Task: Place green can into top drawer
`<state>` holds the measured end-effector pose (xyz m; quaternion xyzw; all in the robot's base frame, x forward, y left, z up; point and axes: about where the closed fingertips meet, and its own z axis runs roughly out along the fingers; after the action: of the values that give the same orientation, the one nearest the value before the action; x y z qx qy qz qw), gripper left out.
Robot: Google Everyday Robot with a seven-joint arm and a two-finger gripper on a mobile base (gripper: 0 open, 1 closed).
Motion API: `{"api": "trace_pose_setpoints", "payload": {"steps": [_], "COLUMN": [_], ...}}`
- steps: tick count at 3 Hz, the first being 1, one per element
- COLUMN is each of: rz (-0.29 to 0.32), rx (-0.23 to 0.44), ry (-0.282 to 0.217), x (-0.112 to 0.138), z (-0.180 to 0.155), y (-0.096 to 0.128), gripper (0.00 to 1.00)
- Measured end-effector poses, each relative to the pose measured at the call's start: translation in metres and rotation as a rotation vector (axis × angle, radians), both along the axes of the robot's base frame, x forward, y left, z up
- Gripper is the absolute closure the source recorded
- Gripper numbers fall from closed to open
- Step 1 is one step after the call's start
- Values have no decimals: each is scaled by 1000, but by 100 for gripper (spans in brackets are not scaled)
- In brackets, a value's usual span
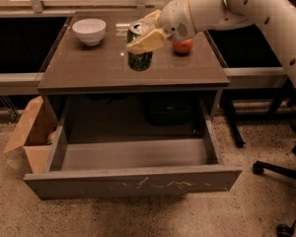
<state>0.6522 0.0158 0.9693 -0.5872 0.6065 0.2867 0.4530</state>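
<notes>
The green can (139, 58), speckled with a silver top, is held upright a little above the brown tabletop (89, 65), near its middle. My gripper (147, 32) is shut on the can's upper part, with a pale finger (147, 41) across its front. The arm comes in from the upper right. The top drawer (133, 181) is pulled wide open below the table's front edge; its grey inside shows a black object at the back right and its front panel bears pale scratches.
A white bowl (89, 30) stands at the table's back left. A red apple (182, 46) lies at the back right, just behind the gripper. A cardboard box (27, 135) sits on the floor left of the drawer. Office chair wheels (259, 168) are at right.
</notes>
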Motion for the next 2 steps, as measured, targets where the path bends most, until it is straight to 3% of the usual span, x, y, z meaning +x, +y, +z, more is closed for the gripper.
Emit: {"api": "trace_pose_setpoints", "payload": {"steps": [1,2], "rz": [3,23], "rx": [34,54], "ry": [57,155], "x": [-47,-69], "z": [-40,-92], "y": [15,27], "gripper": [100,100]}}
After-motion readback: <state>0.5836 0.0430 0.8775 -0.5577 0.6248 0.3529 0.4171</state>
